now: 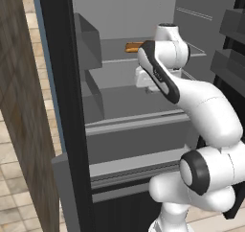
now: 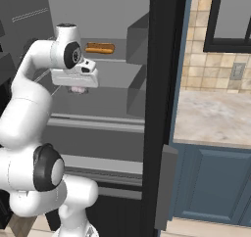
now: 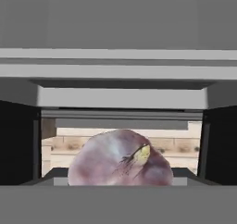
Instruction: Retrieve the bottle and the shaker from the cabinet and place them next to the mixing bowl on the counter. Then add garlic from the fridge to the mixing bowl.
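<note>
The fridge (image 1: 125,106) stands open, and my arm reaches into its grey interior over a middle shelf (image 2: 98,118). The garlic (image 2: 77,89), a small whitish bulb tinged pink-purple, hangs just under my hand, clear of the shelf below. My gripper (image 2: 77,88) is shut on it. In the hand view the garlic (image 3: 120,159) sits large at the bottom centre, with grey shelf edges behind it. The beige marbled counter (image 2: 211,118) lies to the right of the fridge, over dark blue drawers. The bottle, the shaker, the cabinet and the mixing bowl are out of view.
An orange-brown food item (image 2: 99,48) lies on the upper fridge shelf behind my hand. Grey bins (image 2: 138,40) line the insides of the fridge's open doors. The dark fridge frame (image 2: 159,108) stands between the interior and the counter. A door with bins (image 1: 229,58) hangs open at the right.
</note>
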